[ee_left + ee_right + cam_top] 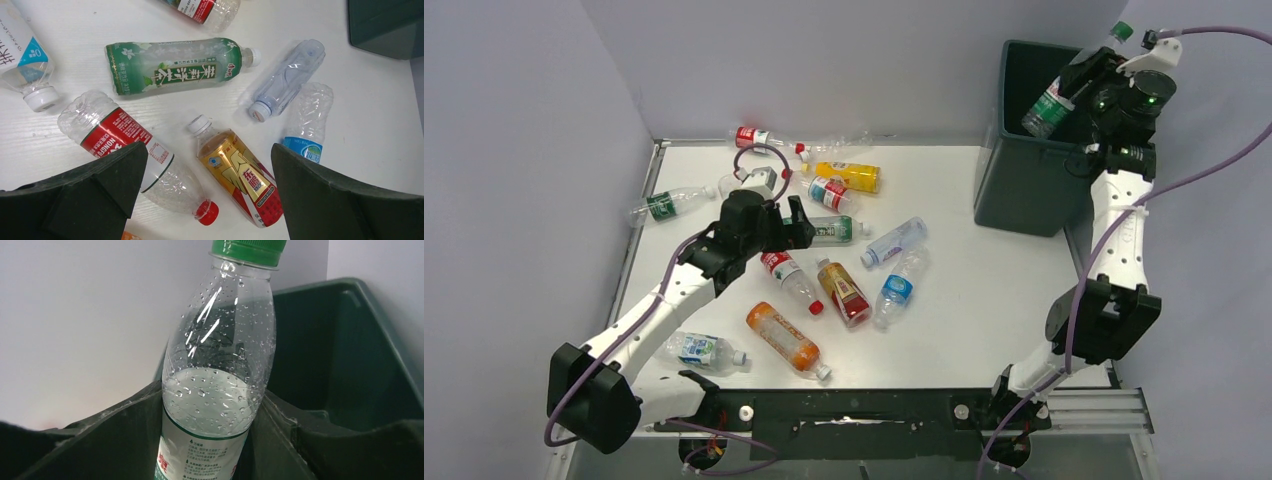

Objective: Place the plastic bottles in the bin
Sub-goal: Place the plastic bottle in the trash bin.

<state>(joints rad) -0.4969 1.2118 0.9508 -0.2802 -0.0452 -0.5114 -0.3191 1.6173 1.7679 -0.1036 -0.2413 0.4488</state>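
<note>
Nearest the arm bases, an orange bottle (782,338) and a white-labelled bottle (701,350) lay on the bench (1004,320), a little apart from the rest. Somewhat farther, the left jaws hung spread wide over the middle group and pinched nothing. Between them, in the wrist view, lay a red-labelled bottle (115,132) and a gold-and-red bottle (240,175), side by side and close. Here was the first risk, I think. On coming down, the jaws could catch both bottles at once, or one jaw could land on a rounded side and send it rolling. A green tea bottle (175,67) lay just beyond, so a pushed bottle would likely knock its neighbours. Farther left, a green-labelled bottle (664,205) lay near the bench edge, where a bump could roll it off.

At the far right stood the bin (1024,195). The right jaws pinched a green-capped bottle (1052,103) around the middle of its body, above the bin's opening, tilted with the cap up and outward past the rim. Droplets showed on its wall; if they were on the outside, the grip could slip early. If it were let go at this tilt, the upper end might strike the rim — and the bottle could tip outside instead of dropping in.
</note>
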